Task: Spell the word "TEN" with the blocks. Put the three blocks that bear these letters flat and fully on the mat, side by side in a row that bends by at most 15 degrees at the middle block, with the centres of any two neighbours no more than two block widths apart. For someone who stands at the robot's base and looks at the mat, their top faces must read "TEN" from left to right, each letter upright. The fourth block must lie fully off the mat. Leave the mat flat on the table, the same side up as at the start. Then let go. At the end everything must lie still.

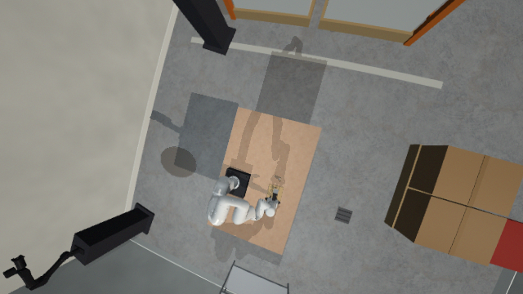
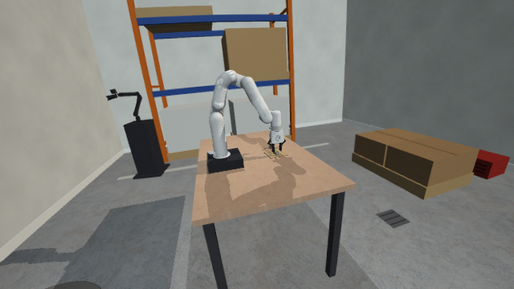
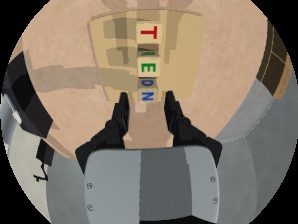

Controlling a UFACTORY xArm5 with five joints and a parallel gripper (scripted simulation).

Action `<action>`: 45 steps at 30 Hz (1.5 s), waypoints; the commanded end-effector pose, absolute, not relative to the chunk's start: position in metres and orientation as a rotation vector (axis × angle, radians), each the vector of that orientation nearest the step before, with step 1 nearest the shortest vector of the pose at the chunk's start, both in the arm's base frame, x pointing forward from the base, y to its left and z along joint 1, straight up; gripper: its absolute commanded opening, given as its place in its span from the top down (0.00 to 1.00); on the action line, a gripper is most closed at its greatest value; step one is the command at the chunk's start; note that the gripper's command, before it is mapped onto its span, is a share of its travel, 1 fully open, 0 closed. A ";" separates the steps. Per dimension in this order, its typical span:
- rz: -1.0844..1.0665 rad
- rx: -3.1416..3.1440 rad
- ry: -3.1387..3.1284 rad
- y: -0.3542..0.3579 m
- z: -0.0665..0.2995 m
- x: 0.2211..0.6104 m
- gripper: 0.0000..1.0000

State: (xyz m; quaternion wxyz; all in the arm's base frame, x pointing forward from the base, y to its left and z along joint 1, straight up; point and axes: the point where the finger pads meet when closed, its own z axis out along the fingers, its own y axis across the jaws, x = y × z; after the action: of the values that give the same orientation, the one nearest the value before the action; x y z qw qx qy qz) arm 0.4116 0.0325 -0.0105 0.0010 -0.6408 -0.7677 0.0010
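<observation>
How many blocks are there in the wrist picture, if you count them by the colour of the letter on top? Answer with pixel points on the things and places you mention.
Red T block (image 3: 149, 32): 1
Green E block (image 3: 148, 67): 1
Blue N block (image 3: 147, 94): 1
Total: 3

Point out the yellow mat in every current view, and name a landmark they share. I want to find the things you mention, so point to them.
Top: yellow mat (image 1: 270, 188), lower centre, partly under the claw (image 1: 276, 200).
Exterior: right of centre, beneath the claw (image 2: 277, 149).
Wrist: upper middle, ahead of the claw (image 3: 147, 100).
Shared landmark: the wooden table (image 1: 300, 143) (image 2: 261, 189) (image 3: 60, 55).
</observation>
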 end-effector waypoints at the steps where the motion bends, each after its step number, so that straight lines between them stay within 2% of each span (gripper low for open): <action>1: -0.001 -2.013 -2.412 0.033 -0.009 0.413 0.49; 16: -0.001 -2.013 -2.412 0.033 -0.011 0.413 0.49; 45: -0.001 -2.013 -2.412 0.033 -0.039 0.413 0.49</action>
State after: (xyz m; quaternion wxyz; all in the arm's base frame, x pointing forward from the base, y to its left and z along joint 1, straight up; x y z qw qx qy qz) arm 0.4114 0.0325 -0.0397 0.0010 -0.6408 -0.7677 0.0010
